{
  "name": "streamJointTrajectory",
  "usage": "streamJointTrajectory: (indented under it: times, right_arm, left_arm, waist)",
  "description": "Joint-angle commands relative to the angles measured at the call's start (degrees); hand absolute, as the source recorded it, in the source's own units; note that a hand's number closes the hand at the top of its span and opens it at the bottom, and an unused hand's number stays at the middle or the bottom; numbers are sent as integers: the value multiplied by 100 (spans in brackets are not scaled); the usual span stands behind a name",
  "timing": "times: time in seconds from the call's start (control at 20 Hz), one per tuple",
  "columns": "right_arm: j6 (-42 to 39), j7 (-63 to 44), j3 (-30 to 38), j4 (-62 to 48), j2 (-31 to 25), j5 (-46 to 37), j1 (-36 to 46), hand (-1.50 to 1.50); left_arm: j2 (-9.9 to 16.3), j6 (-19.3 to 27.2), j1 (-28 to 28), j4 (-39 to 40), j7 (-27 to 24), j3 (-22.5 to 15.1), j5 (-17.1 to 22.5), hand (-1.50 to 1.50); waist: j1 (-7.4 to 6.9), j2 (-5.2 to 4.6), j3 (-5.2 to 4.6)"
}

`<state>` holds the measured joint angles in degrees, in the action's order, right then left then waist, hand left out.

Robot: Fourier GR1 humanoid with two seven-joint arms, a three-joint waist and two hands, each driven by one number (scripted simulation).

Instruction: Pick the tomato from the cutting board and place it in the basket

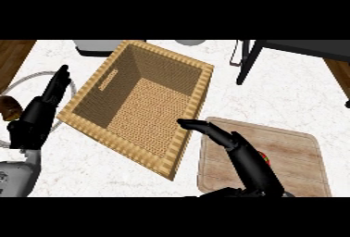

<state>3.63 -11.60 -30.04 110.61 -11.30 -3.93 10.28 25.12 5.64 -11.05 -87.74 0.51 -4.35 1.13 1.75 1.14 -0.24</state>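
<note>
A woven wicker basket (103, 83) stands empty in the middle of the white marble counter, turned at an angle. Right of its near corner lies a wooden cutting board (301, 157). Only a red sliver of the tomato (266, 160) with a bit of green shows on the board, at the right side of my right hand (240, 155). That hand lies over the board's left part, its fingers (198, 126) slightly curved, reaching the basket's right rim, and it hides most of the tomato. My left hand (37, 115) rests open at the left edge, fingers up.
A round clear-rimmed dish (21, 83) with a brown item (8, 106) sits behind my left hand. A grey object (103, 45) stands behind the basket. A black-legged frame (249, 62) stands at the back right. Bare counter lies between the frame and the board.
</note>
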Motion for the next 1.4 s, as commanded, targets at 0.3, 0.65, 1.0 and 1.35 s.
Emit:
streamJointTrajectory:
  times: [0.3,0.65,1.0,1.35]
  right_arm:
    - [-2415,-2258,44,532,-2645,-1031,1597,-150]
    - [-4540,-3377,468,726,-3425,1145,2376,-150]
    - [-5190,-4191,519,208,-3522,2156,2895,-150]
    - [-5473,-3542,418,-518,-3160,1430,2831,-150]
  left_arm:
    - [51,-142,55,-104,-152,-36,-13,0]
    - [91,-316,-24,-2,-122,70,101,0]
    - [-169,-180,71,143,-457,34,-187,0]
    - [-177,-401,-217,-27,-26,224,-103,0]
  waist:
    - [-174,-29,-36]
    - [-160,-87,-3]
    - [-169,-108,12]
    - [-211,-120,23]
